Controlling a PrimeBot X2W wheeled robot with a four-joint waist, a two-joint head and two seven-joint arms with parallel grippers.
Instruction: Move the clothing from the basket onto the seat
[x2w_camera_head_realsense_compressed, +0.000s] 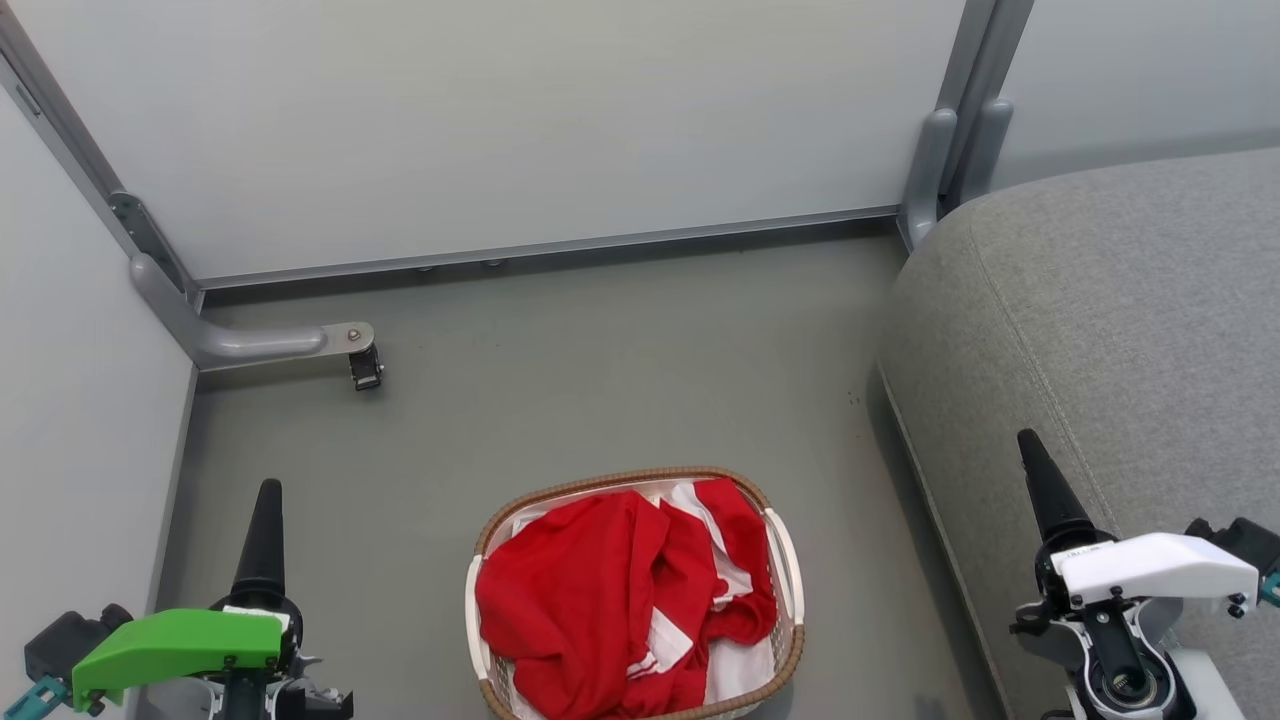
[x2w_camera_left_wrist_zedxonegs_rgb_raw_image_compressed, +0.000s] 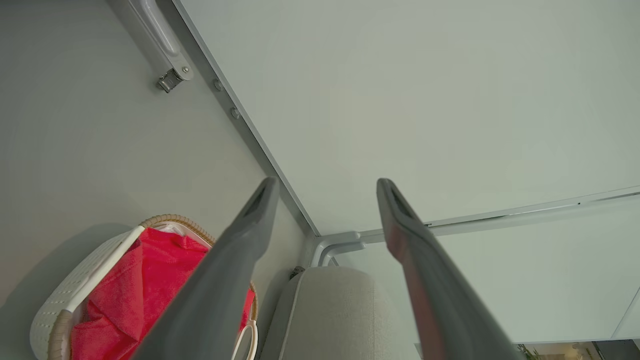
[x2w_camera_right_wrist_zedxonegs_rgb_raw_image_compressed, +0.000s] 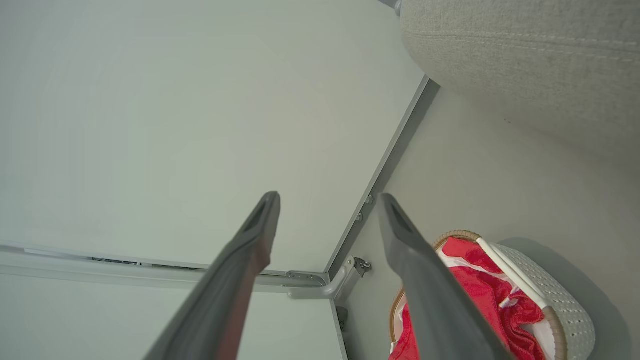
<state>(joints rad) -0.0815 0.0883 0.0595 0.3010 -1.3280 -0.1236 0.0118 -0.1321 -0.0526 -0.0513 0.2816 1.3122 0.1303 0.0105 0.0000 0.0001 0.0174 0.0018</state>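
- Left gripper (x2w_camera_left_wrist_zedxonegs_rgb_raw_image_compressed: 326, 182): fingers spread wide, nothing held, above the floor (x2w_camera_head_realsense_compressed: 600, 380) left of the basket (x2w_camera_head_realsense_compressed: 620, 478).
- Clothing (x2w_camera_head_realsense_compressed: 580, 600): red heap in the basket, which stands on the floor near the seat's front edge, apart from it.
- Likely step: come down on the heap's top fold, pinch deep, lift clear of the rim.
- Seat (x2w_camera_head_realsense_compressed: 1100, 300): open top; low path from the basket looks free.
- Right gripper (x2w_camera_right_wrist_zedxonegs_rgb_raw_image_compressed: 328, 196): wide, nothing held, by the seat's front edge.
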